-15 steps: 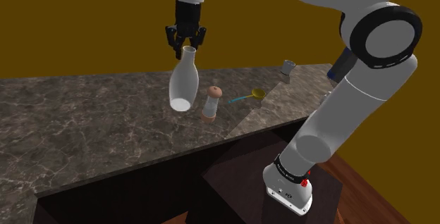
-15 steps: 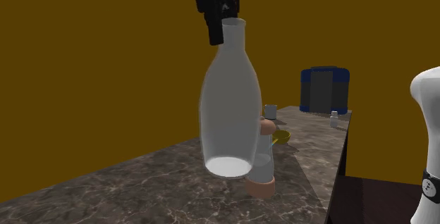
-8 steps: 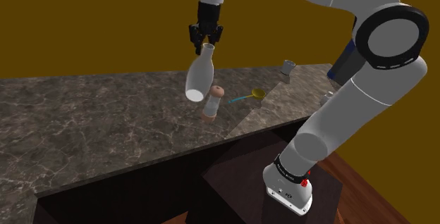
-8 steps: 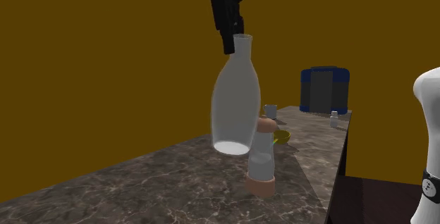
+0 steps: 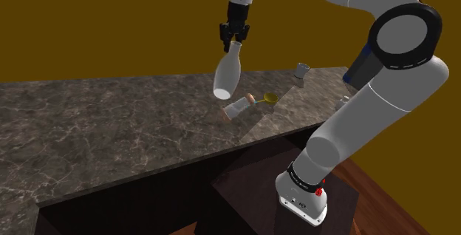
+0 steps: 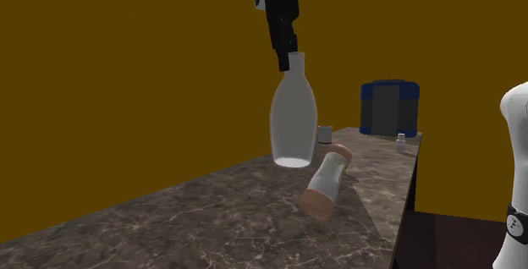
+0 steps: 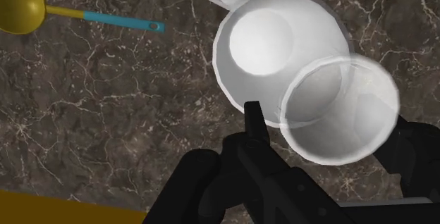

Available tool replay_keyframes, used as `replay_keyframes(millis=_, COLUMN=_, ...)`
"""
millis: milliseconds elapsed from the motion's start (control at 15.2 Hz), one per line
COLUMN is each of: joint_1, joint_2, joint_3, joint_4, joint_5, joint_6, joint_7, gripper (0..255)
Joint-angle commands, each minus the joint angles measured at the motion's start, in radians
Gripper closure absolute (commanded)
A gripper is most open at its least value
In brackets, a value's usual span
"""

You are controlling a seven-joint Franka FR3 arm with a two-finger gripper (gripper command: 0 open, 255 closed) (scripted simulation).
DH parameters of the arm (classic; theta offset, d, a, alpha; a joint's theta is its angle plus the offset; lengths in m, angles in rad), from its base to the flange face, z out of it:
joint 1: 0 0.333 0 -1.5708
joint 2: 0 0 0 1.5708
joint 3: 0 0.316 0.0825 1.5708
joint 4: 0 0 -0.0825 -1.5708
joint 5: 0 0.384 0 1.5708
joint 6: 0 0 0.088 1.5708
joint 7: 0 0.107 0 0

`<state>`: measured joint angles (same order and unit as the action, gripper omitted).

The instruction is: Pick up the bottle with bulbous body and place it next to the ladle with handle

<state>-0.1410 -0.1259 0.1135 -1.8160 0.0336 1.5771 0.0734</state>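
A white bottle with a bulbous body (image 5: 227,75) hangs above the marble counter, held by its neck in my black gripper (image 5: 235,41), which is shut on it. In the second exterior view the bottle (image 6: 293,123) hangs slightly tilted under the gripper (image 6: 288,56). The wrist view looks down through the bottle's open rim (image 7: 338,110), clasped between the fingers of the gripper (image 7: 329,122). The ladle has a yellow bowl (image 7: 17,5) and a blue handle (image 7: 120,20); it lies on the counter just beyond the bottle. In the shoulder view the ladle (image 5: 270,98) lies to the bottle's right.
A small shaker with a tan cap (image 5: 238,107) is tipped over under the bottle, between it and the ladle; it leans steeply (image 6: 325,181). A grey cup (image 5: 301,69) and a blue box (image 6: 389,107) stand further back. The counter edge (image 5: 222,148) drops off near the stand.
The gripper has carried the bottle towards the shoulder view's right, towards the ladle. The shaker, upright before, has toppled over.
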Motion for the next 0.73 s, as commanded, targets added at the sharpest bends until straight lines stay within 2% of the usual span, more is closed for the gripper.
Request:
replay_keyframes(millis=0, joint_1=-0.021, joint_2=0.004, joint_3=-0.026, joint_4=0.005, joint_5=-0.009, joint_6=-0.002, joint_7=-0.048, gripper=255)
replay_keyframes(millis=396, joint_1=-0.091, joint_2=0.052, joint_3=-0.110, joint_4=0.060, joint_5=-0.037, joint_6=-0.010, joint_7=-0.198, gripper=255)
replay_keyframes(millis=660, joint_1=-0.091, joint_2=0.047, joint_3=-0.110, joint_4=0.001, joint_5=-0.037, joint_6=0.045, joint_7=-0.198, gripper=255)
